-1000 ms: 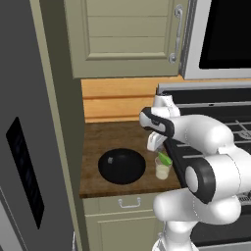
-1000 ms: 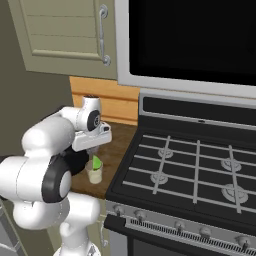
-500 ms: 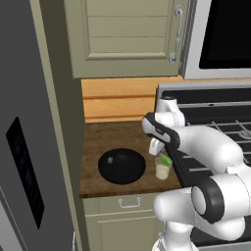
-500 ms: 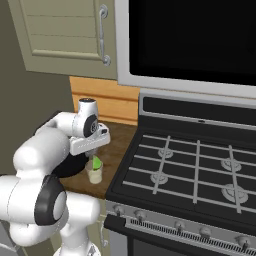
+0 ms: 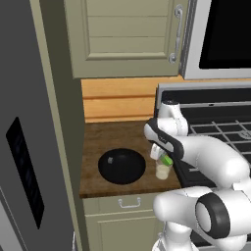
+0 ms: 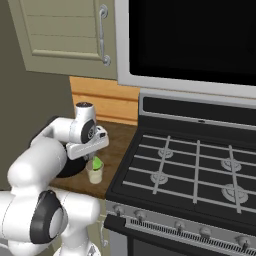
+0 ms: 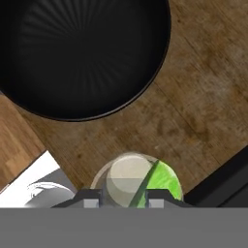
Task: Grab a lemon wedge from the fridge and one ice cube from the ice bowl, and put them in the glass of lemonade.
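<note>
The white arm rises from the lower right of the left base view, bends at a dark-jointed elbow and reaches toward the frame's centre, its wrist turned so the hand points downward. The claw (image 5: 165, 158) hangs at mid-frame there, and left of centre in the right base view (image 6: 95, 159). Its two fingers are partly closed on a green lemon wedge (image 5: 167, 160), pinched between the tips. In the hand view the dark fingertips (image 7: 91, 199) rise at the bottom centre, close together.
</note>
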Available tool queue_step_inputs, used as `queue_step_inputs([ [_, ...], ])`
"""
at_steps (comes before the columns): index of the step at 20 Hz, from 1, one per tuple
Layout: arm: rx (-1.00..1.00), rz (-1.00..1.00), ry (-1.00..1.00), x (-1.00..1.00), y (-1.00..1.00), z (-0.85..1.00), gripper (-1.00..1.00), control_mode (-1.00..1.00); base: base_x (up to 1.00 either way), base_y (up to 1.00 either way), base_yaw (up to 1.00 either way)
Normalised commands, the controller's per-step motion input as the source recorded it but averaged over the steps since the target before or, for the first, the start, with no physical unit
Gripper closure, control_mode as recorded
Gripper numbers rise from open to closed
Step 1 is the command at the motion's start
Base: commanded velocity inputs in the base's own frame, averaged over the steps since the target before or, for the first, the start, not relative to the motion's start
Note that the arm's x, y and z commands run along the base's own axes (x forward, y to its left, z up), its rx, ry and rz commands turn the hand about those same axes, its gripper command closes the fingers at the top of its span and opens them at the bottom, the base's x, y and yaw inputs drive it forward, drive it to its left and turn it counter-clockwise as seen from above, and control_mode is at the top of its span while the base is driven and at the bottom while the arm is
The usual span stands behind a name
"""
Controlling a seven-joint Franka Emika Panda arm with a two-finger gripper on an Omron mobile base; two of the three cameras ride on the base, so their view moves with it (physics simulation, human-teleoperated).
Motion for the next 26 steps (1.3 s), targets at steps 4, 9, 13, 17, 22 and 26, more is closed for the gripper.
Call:
queue_step_inputs([
  [4, 0.0, 0.0, 0.0, 0.0, 0.0, 0.0, 1.0, -1.0, 0.0, 0.0, 0.0],
  [9, 0.0, 0.0, 0.0, 0.0, 0.0, 0.0, 1.0, -1.0, 0.0, 0.0, 0.0],
  [13, 0.0, 0.0, 0.0, 0.0, 0.0, 0.0, 1.0, -1.0, 0.0, 0.0, 0.0],
  [17, 0.0, 0.0, 0.0, 0.0, 0.0, 0.0, -1.0, -1.0, 0.0, 0.0, 0.0],
  [22, 0.0, 0.0, 0.0, 0.0, 0.0, 0.0, -1.0, -1.0, 0.0, 0.0, 0.0],
  [26, 0.0, 0.0, 0.0, 0.0, 0.0, 0.0, -1.0, -1.0, 0.0, 0.0, 0.0],
])
